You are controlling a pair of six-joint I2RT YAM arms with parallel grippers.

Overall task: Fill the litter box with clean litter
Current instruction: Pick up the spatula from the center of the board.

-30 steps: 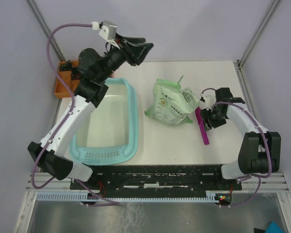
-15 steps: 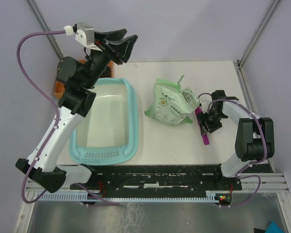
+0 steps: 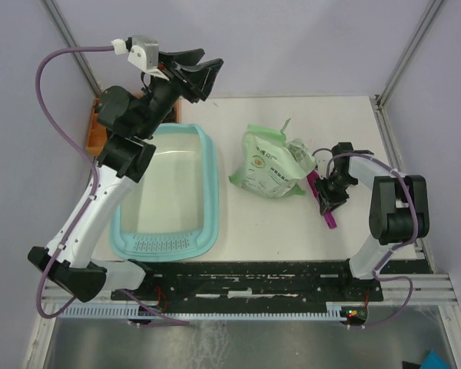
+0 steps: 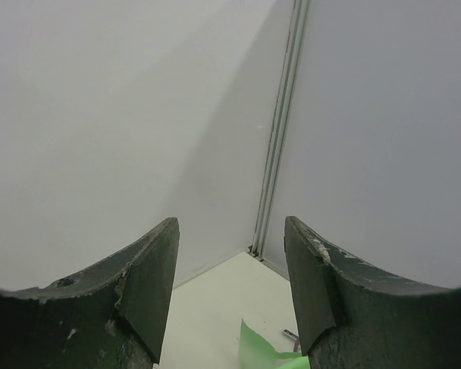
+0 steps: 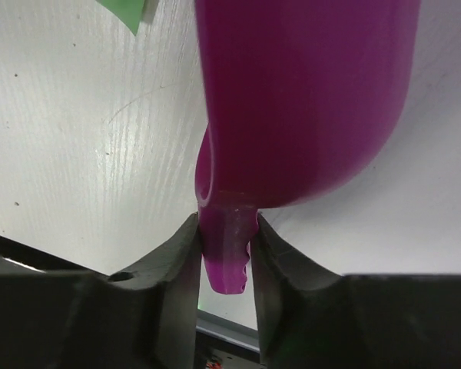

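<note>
The light teal litter box (image 3: 160,245) lies on the left of the table, its whitish floor bare. No litter shows in any view. A green and white bag (image 3: 267,163) lies at mid-table, its green corner (image 4: 256,350) low in the left wrist view. Right of the bag a magenta scoop (image 3: 327,214) rests on the table. My right gripper (image 3: 327,196) is down at it, both fingers pressed on the scoop's handle (image 5: 229,246) below the bowl (image 5: 307,100). High over the box's far end, my left gripper (image 3: 196,71) is open and holds nothing (image 4: 230,300).
An orange tray (image 3: 97,131) sits at the back left, partly behind the left arm. Enclosure walls and a corner post (image 4: 280,138) close the back. The black base rail (image 3: 246,278) runs along the near edge.
My right gripper has moved onto the scoop and its jaws have shut on the handle. The left arm has lifted and swung its open gripper back and to the left.
</note>
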